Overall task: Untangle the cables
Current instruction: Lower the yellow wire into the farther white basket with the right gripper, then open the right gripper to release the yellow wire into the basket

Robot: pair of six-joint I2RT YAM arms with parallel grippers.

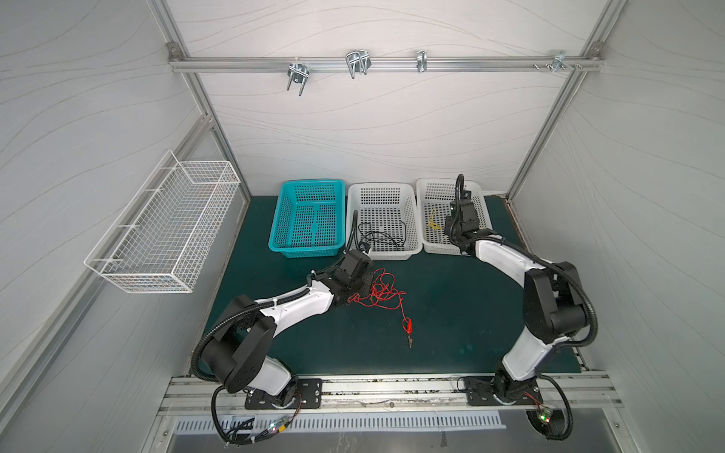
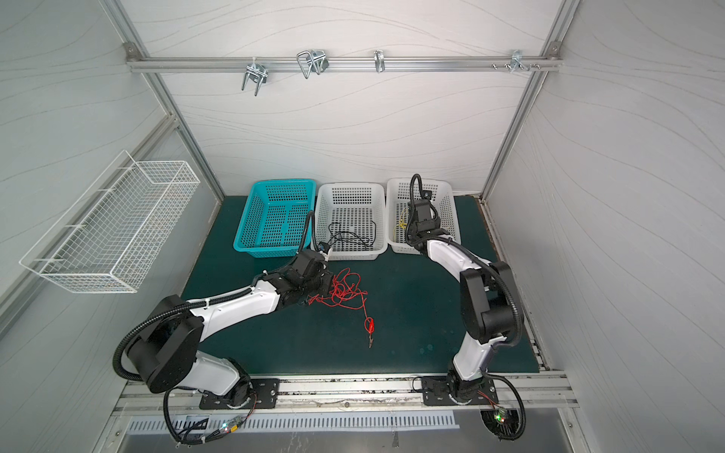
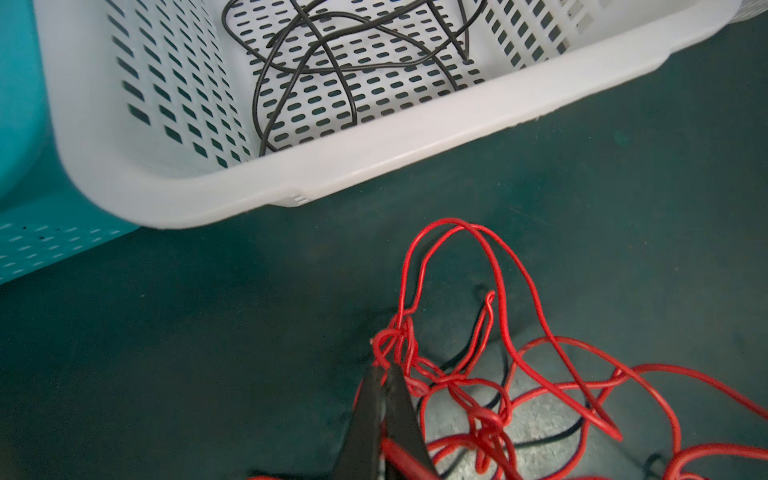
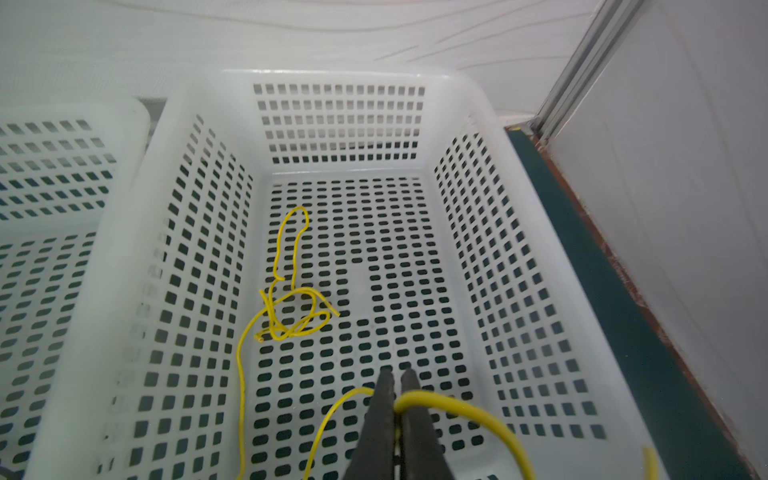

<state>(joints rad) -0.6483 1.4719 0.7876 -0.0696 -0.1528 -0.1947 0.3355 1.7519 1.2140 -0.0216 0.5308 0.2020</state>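
Red cable [image 3: 486,417] and yellow cable [image 4: 432,400]: you are gripping both.
Your left gripper [image 3: 384,372] is clenching shut on the red cable, whose tangle is lying on the green mat [image 1: 451,313] just in front of the middle white basket [image 3: 415,141], its red clip [image 1: 408,325] trailing farther from that basket. Your right gripper [image 4: 397,374] is pinching the yellow cable over the neighbouring white basket [image 4: 340,77] just right of the middle one. A black cable [image 3: 345,83] is lying inside the middle basket.
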